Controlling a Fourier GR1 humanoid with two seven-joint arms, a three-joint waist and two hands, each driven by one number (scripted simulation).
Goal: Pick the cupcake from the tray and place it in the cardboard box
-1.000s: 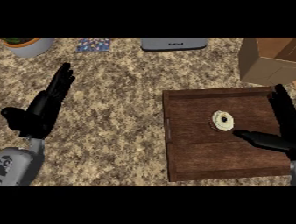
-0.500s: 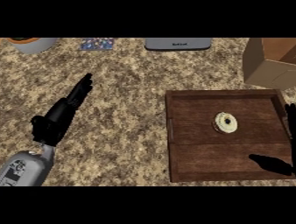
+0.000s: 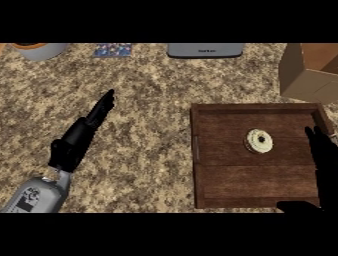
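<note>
Right hand (image 3: 333, 167), fingers straight and open, lies over the tray's (image 3: 231, 185) edge at 3 o'clock of the cupcake (image 3: 259, 141), apart from it. Cardboard box (image 3: 312, 80) stands at 1 o'clock. Left hand (image 3: 80, 137), also open, shows over the surface (image 3: 142, 100) at 9 o'clock.

Soft, even light lies over the speckled counter (image 3: 150, 125), fairly bright, while the wooden tray (image 3: 224, 192) reads much darker. The tray's raised rim throws only a thin dark line along its left inner edge. The left hand (image 3: 76, 142) and right hand (image 3: 331, 170) show as nearly flat black shapes with little shading.
</note>
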